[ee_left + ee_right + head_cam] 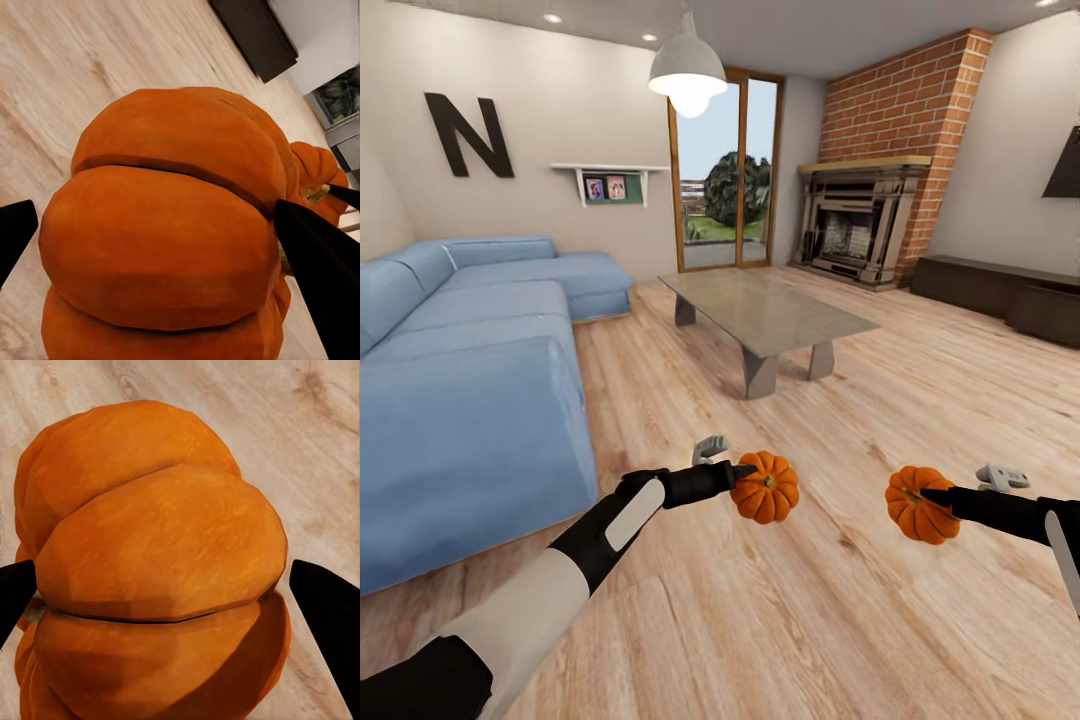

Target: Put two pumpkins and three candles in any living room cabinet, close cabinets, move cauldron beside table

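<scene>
Wood flooring runs across the whole living room ahead of you, with the blue sofa filling the left of the frame, the brick fireplace at the upper right, and the long dark cabinet low against the right wall. The grey stone-topped table stands at the centre, well apart from you. Your left end effector is clamped on one pumpkin at lower centre, and your right end effector is clamped on the other pumpkin at lower right; each wrist view shows dark fingers pressed on either side of orange ribs, both loads carried above the floor. You appear to be in the carrying step for the pumpkins. Next, I judge you need to turn and drive toward the cabinet at the right, then free a hand somehow, since its fronts look closed from here.
</scene>
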{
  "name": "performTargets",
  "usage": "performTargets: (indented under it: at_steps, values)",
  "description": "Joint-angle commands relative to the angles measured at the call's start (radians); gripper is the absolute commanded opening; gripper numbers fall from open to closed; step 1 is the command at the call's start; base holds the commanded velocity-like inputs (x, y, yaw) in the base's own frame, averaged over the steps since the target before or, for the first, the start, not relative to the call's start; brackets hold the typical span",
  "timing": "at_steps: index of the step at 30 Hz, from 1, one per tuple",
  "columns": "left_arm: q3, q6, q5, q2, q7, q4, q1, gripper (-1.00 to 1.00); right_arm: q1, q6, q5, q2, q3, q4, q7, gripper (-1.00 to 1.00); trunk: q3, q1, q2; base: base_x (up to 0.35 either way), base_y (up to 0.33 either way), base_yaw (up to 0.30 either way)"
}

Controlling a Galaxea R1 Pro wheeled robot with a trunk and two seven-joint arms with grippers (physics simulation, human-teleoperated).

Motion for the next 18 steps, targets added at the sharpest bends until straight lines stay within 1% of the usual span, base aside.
performTargets:
  at_steps: [1,15,18]
  values:
    - [0.0,0.0,-0.001,0.0,0.0,0.0,0.0,-1.0,0.0,0.0,0.0,0.0,0.0,0.0,0.0,-1.0,0.004,0.0,0.0,0.0,0.0,0.0]
    - [-0.002,0.0,0.0,-0.001,-0.001,0.0,0.0,-1.0,0.0,0.0,-0.006,0.003,0.002,0.005,-0.001,-1.0,0.058,-0.007,0.004,0.0,0.0,0.0]
    - [-0.002,0.0,0.0,-0.002,-0.001,0.0,0.0,-1.0,0.0,0.0,-0.005,0.019,0.002,0.005,-0.002,-1.0,0.066,-0.008,0.004,0.0,0.0,0.0]
